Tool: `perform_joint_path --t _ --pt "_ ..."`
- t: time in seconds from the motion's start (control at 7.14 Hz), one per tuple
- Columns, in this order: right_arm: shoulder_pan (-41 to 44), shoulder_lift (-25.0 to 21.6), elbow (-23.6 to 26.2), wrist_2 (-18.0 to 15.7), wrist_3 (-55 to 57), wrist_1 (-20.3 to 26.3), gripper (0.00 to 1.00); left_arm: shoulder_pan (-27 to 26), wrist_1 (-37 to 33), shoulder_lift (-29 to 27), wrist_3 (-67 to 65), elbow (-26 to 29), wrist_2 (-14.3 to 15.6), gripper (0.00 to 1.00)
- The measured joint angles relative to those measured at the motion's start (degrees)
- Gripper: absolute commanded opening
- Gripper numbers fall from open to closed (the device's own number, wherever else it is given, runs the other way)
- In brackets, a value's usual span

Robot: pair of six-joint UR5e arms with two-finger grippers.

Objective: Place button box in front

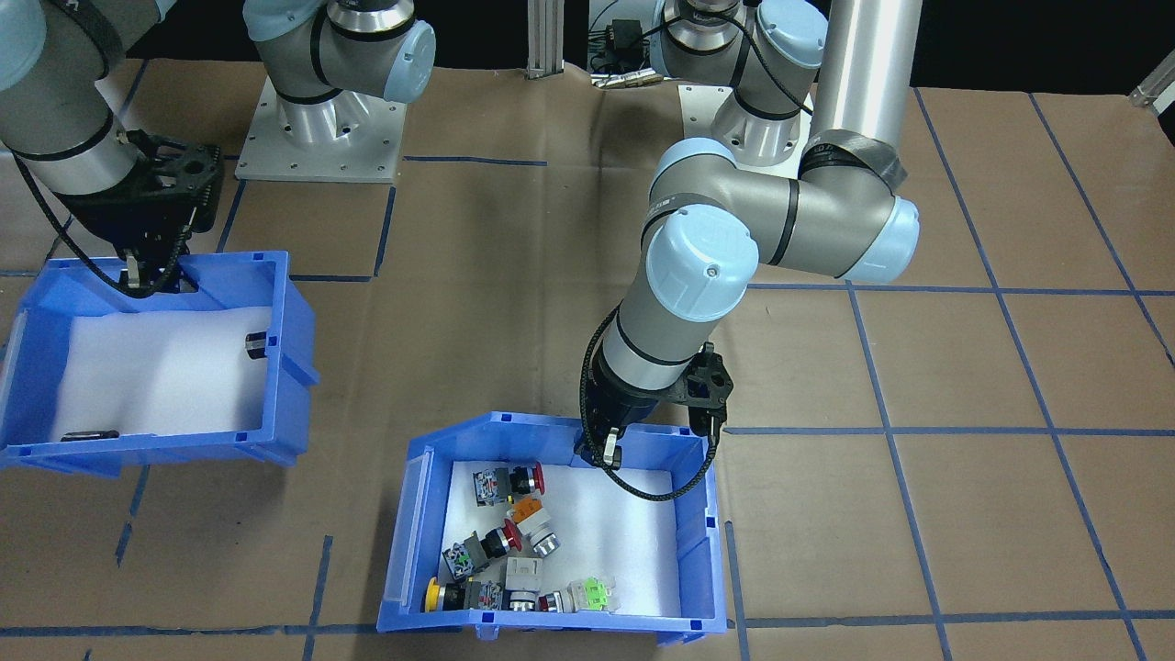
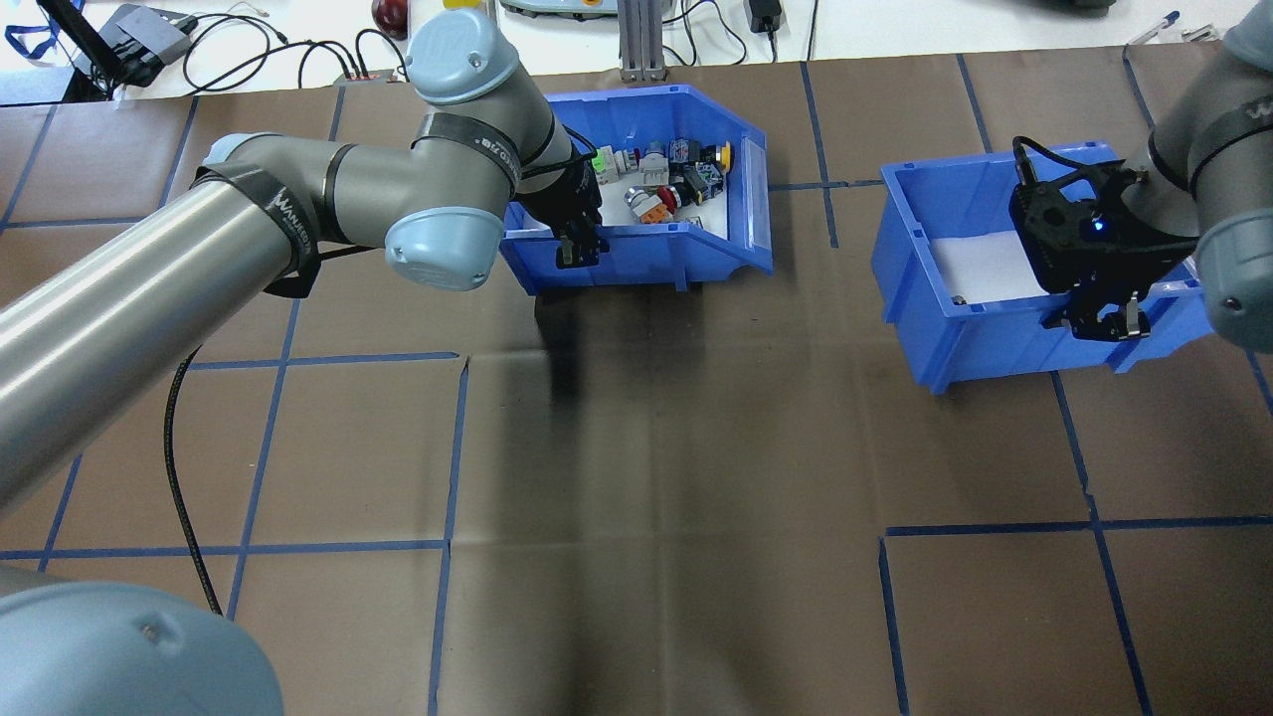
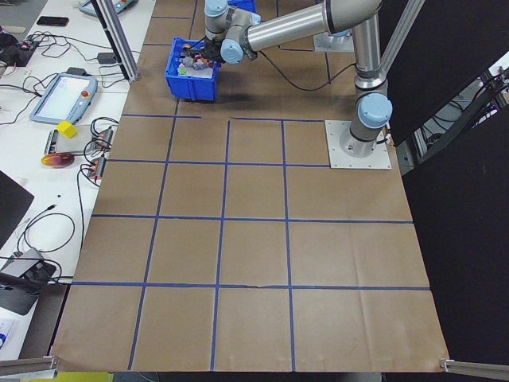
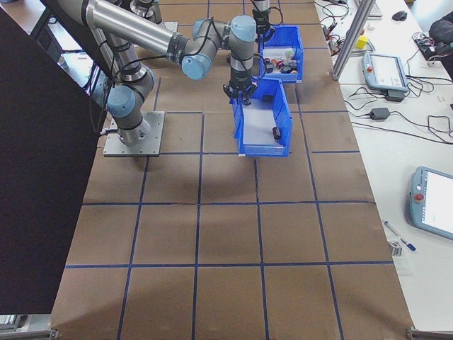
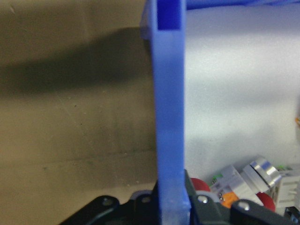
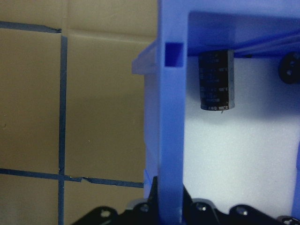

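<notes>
The left hand (image 1: 609, 449) in the front-facing view comes down over the back wall of the button box (image 1: 418, 551), its fingers astride the rim and clamped on that wall. The box sits on the brown desk (image 1: 964, 367) near that view's lower edge, its white foam holding a cluster of red, yellow, orange and green push-buttons (image 1: 514, 542). At the view's left the right hand (image 1: 147, 274) grips the back rim of a second blue bin (image 1: 294, 340), whose foam carries only three dark cylindrical parts, one (image 1: 256, 344) by the side wall, two (image 1: 88, 435) near the front lip.

From overhead, the left hand (image 2: 577, 244) pinches the near wall of the button box (image 2: 741, 224), which lies far across the desk (image 2: 696, 447), close to the cable-strewn edge. The right hand (image 2: 1104, 318) holds the near wall of the other bin (image 2: 915, 308), well apart to the right.

The exterior left view shows the button box (image 3: 191, 83) small at the far end, with the near arm reaching to it.

In the exterior right view the near arm holds the second bin (image 4: 244, 138), and the button box (image 4: 296, 42) stands just beyond it.

The left wrist camera looks down the blue wall (image 5: 169, 117) caught between the fingers, with foam and buttons (image 5: 243, 185) on one side and bare desk (image 5: 75, 117) on the other.

The right wrist camera shows the same hold on its bin wall (image 6: 171, 140), a dark cylinder (image 6: 215, 79) lying on the foam inside.
</notes>
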Motion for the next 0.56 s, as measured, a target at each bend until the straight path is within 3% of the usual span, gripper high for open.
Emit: perform_joint_path --t 0.28,0.56 --pt "0.1 -2.5 2.2 0.0 0.6 0.0 0.06 -0.7 0.0 -1.4 0.2 1.2 0.7 0.98" --pt "0.2 -5.6 5.4 0.0 2.3 0.0 0.06 -0.8 -0.6 -1.5 0.2 1.5 5.3 0.99"
